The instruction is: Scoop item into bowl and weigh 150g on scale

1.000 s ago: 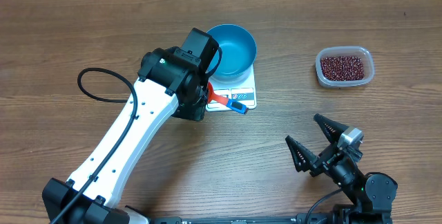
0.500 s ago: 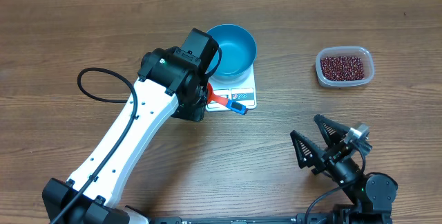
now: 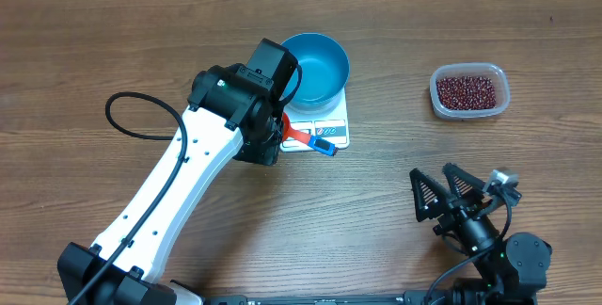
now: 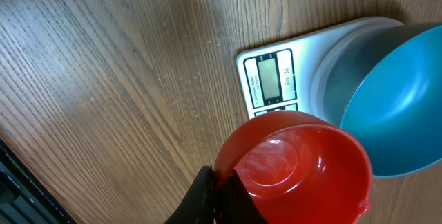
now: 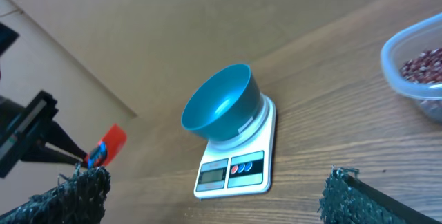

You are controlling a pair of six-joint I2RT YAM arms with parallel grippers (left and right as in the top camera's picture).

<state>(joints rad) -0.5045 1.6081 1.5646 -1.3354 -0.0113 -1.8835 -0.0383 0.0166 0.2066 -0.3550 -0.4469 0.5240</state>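
The blue bowl [image 3: 316,64] stands empty on the white scale [image 3: 331,136] at the table's middle. My left gripper [image 4: 222,195] is shut on the cup rim of an orange-red scoop [image 4: 298,166], held just in front of the scale [image 4: 269,79] and beside the bowl [image 4: 397,106]. The scoop's cup holds nothing, and its blue handle tip [image 3: 324,144] sticks out over the scale's front. The beans [image 3: 467,89] fill a clear tub at the right. My right gripper [image 3: 431,175] stands open near the front right, facing the scale [image 5: 233,166] and bowl [image 5: 221,105], with nothing between its fingers.
The clear plastic tub [image 3: 503,98] sits at the right, far from the scale; in the right wrist view its rim [image 5: 397,61] shows at the edge. A black cable [image 3: 141,117] loops beside the left arm. Bare wood lies between the scale and the tub.
My right gripper has drifted to the right and turned, its fingers still wide open. The left arm and scoop have not moved.
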